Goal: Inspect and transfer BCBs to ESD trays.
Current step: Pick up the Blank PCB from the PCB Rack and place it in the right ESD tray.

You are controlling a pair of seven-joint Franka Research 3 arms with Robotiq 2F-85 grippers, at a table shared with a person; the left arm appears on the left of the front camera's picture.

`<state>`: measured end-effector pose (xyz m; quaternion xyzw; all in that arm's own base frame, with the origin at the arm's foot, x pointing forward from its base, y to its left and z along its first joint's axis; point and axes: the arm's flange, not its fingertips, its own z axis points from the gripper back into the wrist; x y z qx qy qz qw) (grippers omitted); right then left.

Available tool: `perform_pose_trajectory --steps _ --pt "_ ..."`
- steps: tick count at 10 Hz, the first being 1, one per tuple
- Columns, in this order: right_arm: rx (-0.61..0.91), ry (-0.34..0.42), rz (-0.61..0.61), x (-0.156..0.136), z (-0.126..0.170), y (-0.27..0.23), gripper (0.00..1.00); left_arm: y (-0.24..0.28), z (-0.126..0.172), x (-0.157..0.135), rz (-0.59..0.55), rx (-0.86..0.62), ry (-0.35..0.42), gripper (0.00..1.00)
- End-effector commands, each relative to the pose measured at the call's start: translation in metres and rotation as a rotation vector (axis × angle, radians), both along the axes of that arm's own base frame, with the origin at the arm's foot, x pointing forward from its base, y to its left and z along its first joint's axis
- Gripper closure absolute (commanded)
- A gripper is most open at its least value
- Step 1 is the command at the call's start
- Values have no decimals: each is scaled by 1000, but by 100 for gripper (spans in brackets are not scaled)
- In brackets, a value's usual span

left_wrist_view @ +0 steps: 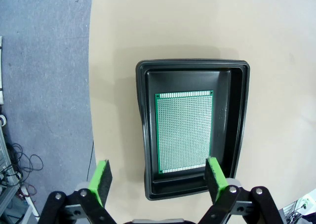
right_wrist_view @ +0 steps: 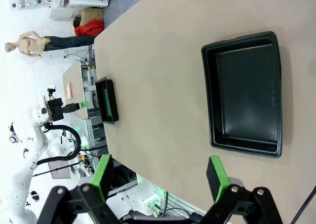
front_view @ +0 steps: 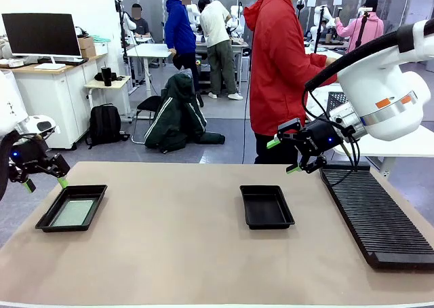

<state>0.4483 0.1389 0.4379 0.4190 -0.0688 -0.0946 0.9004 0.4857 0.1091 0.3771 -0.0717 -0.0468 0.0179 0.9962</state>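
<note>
A tan surface (front_view: 169, 254) fills the near ground. A person (front_view: 278, 64) in a red jacket stands at its far side, right of the middle. A long black ribbed rack (front_view: 376, 216) lies along the surface's right side, running from far to near.

The right arm (front_view: 386, 98) reaches in from the right above the rack's far end, and the left arm (front_view: 13, 152) shows at the left edge.

Two black trays rest flat on the surface, well apart. The left tray (front_view: 42, 224) sits near the left edge. The right tray (front_view: 267, 224) sits right of the middle, near the rack but not touching it, and its floor is bare black.

One grey-green board (front_view: 73, 213) lies flat on the left tray's floor. In the left wrist view it shows as a green-edged perforated board lying toward one long side of the tray.

The left hand (front_view: 45, 184) hovers above the surface's left edge, just beyond the left tray, with its fingers spread and gripping nothing. The right hand (front_view: 283, 157) hangs in the air beyond the right tray, by the rack's far end. Its fingers are also apart, with nothing between them.
</note>
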Motion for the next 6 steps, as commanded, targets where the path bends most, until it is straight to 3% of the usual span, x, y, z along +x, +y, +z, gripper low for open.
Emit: perform_pose_trajectory --steps 1,6 --pt "-2 2 0 0 1 0 0 2 -2 0 0 -1 -7 0" --pt "-2 2 0 0 1 0 0 2 -2 0 0 -1 -7 0"
